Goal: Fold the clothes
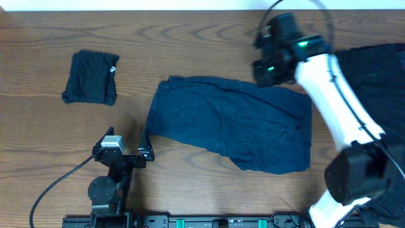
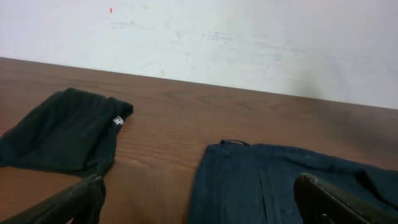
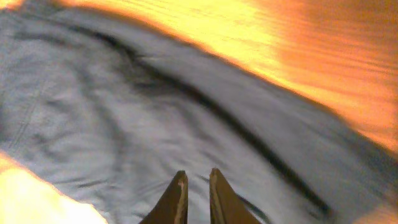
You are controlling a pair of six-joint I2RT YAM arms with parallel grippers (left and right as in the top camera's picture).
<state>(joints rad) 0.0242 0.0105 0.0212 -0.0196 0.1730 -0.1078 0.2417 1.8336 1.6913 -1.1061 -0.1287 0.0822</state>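
1. The table point(image 1: 209, 38) is brown wood with a pronounced, swirling grain running along its length.
2. In the overhead view, a narrow white strip point(image 1: 126, 5) borders the far edge of the table.
3. In the left wrist view, a plain off-white wall point(image 2: 249, 43) rises directly behind that far edge.
4. The wall carries faint grey smudges point(image 2: 186, 34) and one small red mark point(image 2: 111, 10) near its upper left.
5. Lighting is even and diffuse, with a soft shadow on the wall just above the table at the right.
6. In the right wrist view, the table wood is blurred and shows saturated orange. A washed-out bright patch point(image 3: 37, 199) fills the lower left corner.
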